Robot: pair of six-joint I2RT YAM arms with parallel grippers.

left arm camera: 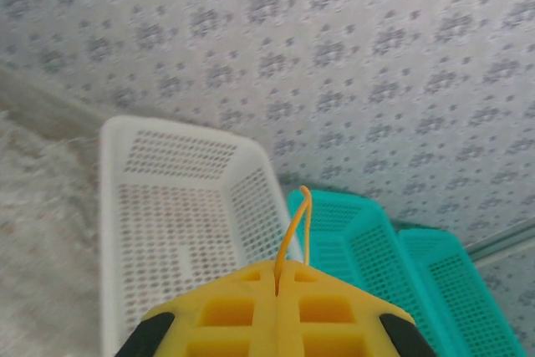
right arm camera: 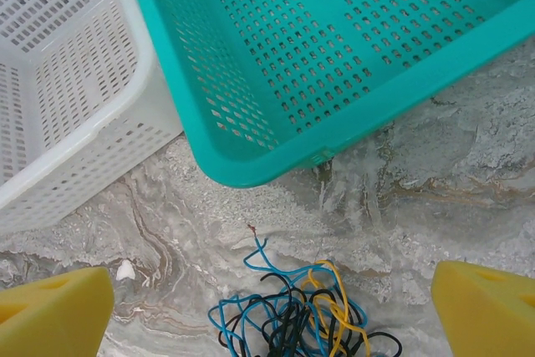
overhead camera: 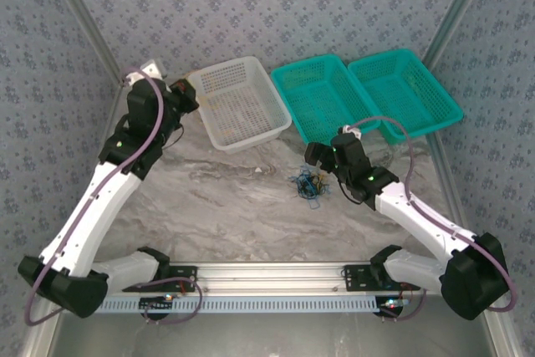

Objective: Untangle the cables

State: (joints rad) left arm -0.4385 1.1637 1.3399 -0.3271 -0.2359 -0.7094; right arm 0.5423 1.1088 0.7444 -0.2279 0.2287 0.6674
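Note:
The cables (right arm camera: 299, 317) lie as a small clump of blue, black and yellow wires on the marble tabletop, seen from above as the clump (overhead camera: 308, 183). My right gripper (right arm camera: 272, 311) hangs just above the clump, open wide, with one yellow finger (right arm camera: 52, 311) at each side and nothing between them. From the top view the right gripper (overhead camera: 318, 156) sits just behind the clump. My left gripper (left arm camera: 277, 272) is shut on one thin yellow wire (left arm camera: 295, 221), whose loop sticks out past the fingertips. The left gripper (overhead camera: 185, 96) is raised in the air beside the white basket's left edge.
A white perforated basket (overhead camera: 236, 104) stands at the back centre, with two teal baskets (overhead camera: 322, 94) (overhead camera: 403, 89) to its right. The teal basket's near rim (right arm camera: 276, 165) is close behind the clump. Patterned walls enclose the table.

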